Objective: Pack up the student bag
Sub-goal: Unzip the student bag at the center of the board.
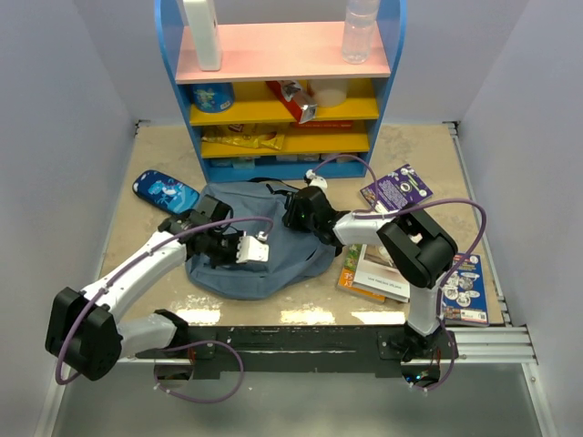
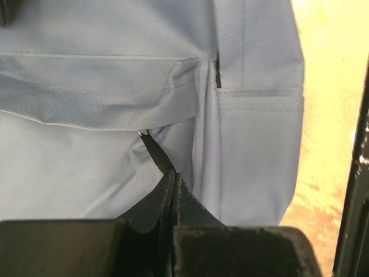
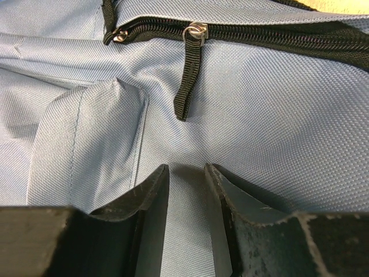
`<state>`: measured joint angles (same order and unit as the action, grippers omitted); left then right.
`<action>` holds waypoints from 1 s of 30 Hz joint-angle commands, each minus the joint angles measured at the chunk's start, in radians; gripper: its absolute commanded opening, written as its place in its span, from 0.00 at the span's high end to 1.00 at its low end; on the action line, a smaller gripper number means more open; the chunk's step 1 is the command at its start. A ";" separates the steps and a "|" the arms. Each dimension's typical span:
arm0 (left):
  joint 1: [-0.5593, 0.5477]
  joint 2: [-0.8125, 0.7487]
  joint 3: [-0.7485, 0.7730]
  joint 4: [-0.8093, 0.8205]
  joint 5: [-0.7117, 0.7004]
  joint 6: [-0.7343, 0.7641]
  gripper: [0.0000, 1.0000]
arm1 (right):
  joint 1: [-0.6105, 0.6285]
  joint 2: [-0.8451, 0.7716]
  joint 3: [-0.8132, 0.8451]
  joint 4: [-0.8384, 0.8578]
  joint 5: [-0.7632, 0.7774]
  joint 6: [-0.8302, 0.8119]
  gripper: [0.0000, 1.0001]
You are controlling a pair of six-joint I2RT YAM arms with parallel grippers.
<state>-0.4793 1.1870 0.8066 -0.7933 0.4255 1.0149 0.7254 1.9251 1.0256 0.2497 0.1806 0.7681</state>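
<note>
Packing looks barely begun: the student bag (image 1: 260,259) lies zipped, left fingers (image 2: 154,203) pinching its zipper pull (image 2: 153,149), right fingers (image 3: 147,199) slightly parted, empty.

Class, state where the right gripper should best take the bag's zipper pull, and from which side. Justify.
Grip the black webbing pull tab near its free end, approaching from that end, where the right gripper sits open. The tab lies flat on the student bag, trailing from its slider toward the gripper.

Overhead rear view, wrist views close on student bag (image 1: 284,262)
</note>
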 commanded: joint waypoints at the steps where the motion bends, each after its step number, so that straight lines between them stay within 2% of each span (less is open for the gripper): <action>1: -0.004 -0.046 0.069 -0.292 0.044 0.120 1.00 | -0.044 0.086 -0.038 -0.247 0.114 -0.018 0.64; 4: -0.004 -0.064 0.066 -0.330 0.038 0.125 1.00 | -0.044 0.068 -0.047 -0.239 0.106 -0.006 0.63; 6: -0.004 -0.082 0.049 -0.273 0.027 0.091 1.00 | -0.044 0.032 -0.059 -0.224 0.099 -0.004 0.58; 7: -0.004 -0.087 0.043 -0.244 0.024 0.073 0.97 | -0.043 0.016 -0.067 -0.214 0.097 -0.012 0.56; 10: -0.002 -0.096 0.028 -0.031 -0.037 -0.080 0.90 | -0.041 -0.096 -0.094 -0.207 0.085 -0.024 0.46; 11: -0.002 -0.092 0.005 0.106 -0.106 -0.166 0.88 | -0.041 -0.128 -0.102 -0.208 0.080 -0.029 0.44; 15: 0.011 -0.011 0.022 0.304 -0.201 -0.307 0.81 | -0.043 -0.286 -0.093 -0.317 0.059 -0.065 0.37; 17: 0.047 0.019 0.061 0.360 -0.206 -0.370 0.01 | -0.043 -0.371 -0.094 -0.352 0.063 -0.082 0.36; 21: 0.068 0.117 0.091 0.436 -0.235 -0.415 0.00 | -0.041 -0.448 -0.136 -0.359 0.022 -0.108 0.34; 22: 0.068 0.135 0.089 0.466 -0.243 -0.429 0.10 | -0.040 -0.445 -0.136 -0.360 0.013 -0.107 0.35; 24: 0.068 0.195 0.100 0.537 -0.274 -0.490 0.18 | -0.020 -0.405 -0.105 -0.381 0.025 -0.104 0.35; 25: 0.074 0.213 0.103 0.561 -0.283 -0.515 0.27 | -0.006 -0.390 -0.093 -0.388 0.036 -0.104 0.35; 30: 0.074 0.305 0.128 0.592 -0.231 -0.578 0.36 | 0.068 -0.373 -0.015 -0.493 0.166 -0.096 0.37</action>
<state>-0.4084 1.4536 0.8860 -0.2916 0.1780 0.5327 0.7502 1.5726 0.9356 -0.1215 0.2321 0.6788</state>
